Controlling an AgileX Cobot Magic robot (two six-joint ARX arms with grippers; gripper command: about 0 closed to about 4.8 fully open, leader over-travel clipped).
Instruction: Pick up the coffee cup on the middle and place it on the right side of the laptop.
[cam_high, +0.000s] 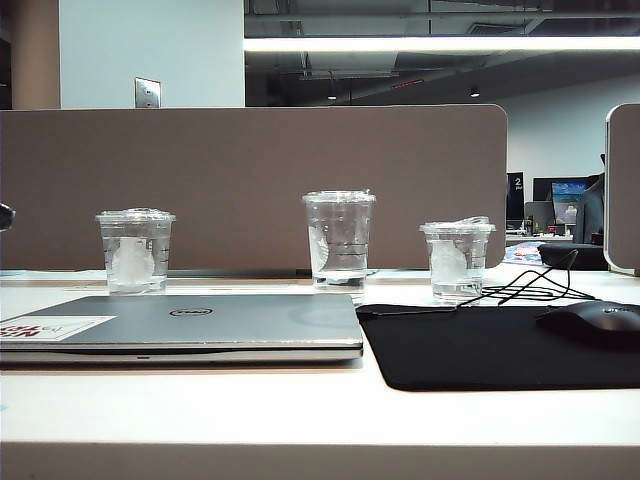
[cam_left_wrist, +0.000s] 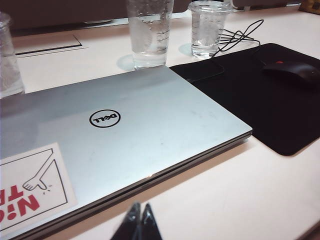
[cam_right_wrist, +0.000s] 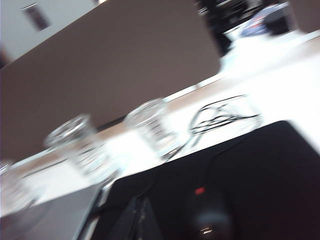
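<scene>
The coffee cup (cam_high: 339, 240) is the tallest clear lidded cup and stands upright in the middle, just behind the laptop's far right corner. The closed silver Dell laptop (cam_high: 190, 325) lies flat at the front left, with a white-and-red sticker on its lid. Neither gripper shows in the exterior view. In the left wrist view my left gripper (cam_left_wrist: 140, 211) is shut and empty, hanging off the laptop's (cam_left_wrist: 125, 130) near edge, far from the coffee cup (cam_left_wrist: 149, 32). The right wrist view is blurred and tilted. In it my right gripper (cam_right_wrist: 141, 206) is shut over the mouse mat, with the coffee cup (cam_right_wrist: 82, 150) well beyond it.
Two shorter clear lidded cups flank the coffee cup, one at the left (cam_high: 135, 250) and one at the right (cam_high: 457, 260). A black mouse mat (cam_high: 500, 345) with a black mouse (cam_high: 595, 322) and its looped cable (cam_high: 520, 290) lies right of the laptop. A brown partition (cam_high: 250, 180) closes the back.
</scene>
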